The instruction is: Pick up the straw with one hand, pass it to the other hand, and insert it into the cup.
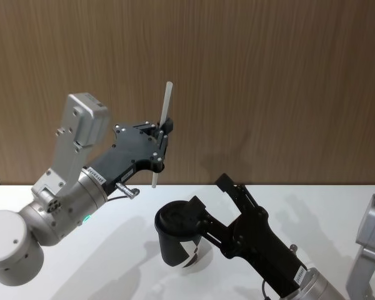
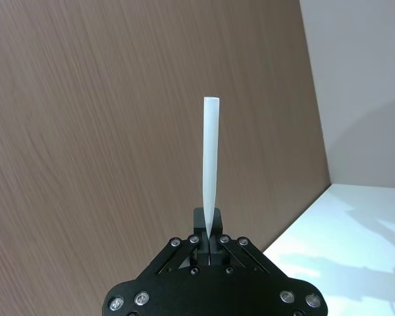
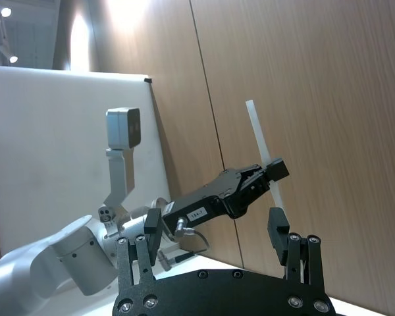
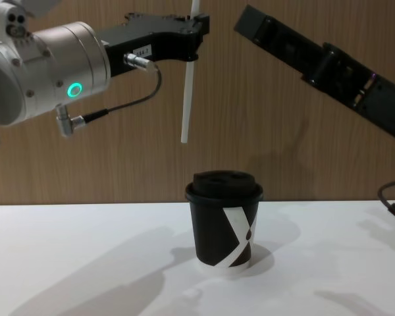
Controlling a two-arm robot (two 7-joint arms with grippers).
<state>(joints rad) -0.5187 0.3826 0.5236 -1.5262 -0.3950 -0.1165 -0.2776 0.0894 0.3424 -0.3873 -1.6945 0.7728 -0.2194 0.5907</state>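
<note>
One white X (image 4: 237, 232) marks the cup (image 4: 210, 217); left claw (image 1: 165, 133) pinches the straw (image 4: 187, 99) higher up, right claw (image 1: 212, 192) gapes.

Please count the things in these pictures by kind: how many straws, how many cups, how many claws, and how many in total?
straw: 1
cup: 1
claws: 2 (left claw shut on the straw, right claw open)
total: 4
</note>
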